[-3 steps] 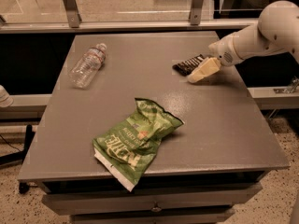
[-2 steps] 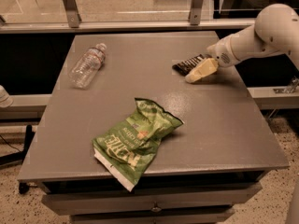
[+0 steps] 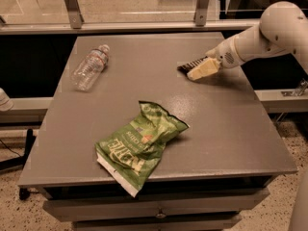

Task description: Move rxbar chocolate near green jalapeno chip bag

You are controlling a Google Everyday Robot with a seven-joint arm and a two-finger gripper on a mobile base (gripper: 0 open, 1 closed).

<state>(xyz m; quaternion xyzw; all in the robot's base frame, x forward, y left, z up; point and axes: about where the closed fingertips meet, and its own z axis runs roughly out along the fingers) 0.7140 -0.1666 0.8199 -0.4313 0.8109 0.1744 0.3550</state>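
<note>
The rxbar chocolate [image 3: 188,65] is a small black wrapper with white lettering at the table's far right, partly covered by my gripper. My gripper [image 3: 198,71], cream-coloured at the end of the white arm, reaches in from the right and sits right on the bar's near side. The green jalapeno chip bag [image 3: 140,143] lies crumpled near the table's front edge, left of centre, well apart from the bar and the gripper.
A clear plastic water bottle [image 3: 90,67] lies on its side at the far left of the grey table [image 3: 231,129]. A metal rail runs behind the table. The bag's white edge overhangs the table's front edge.
The gripper has shifted slightly to the left over the rxbar chocolate. The chip bag and the bottle have not moved.
</note>
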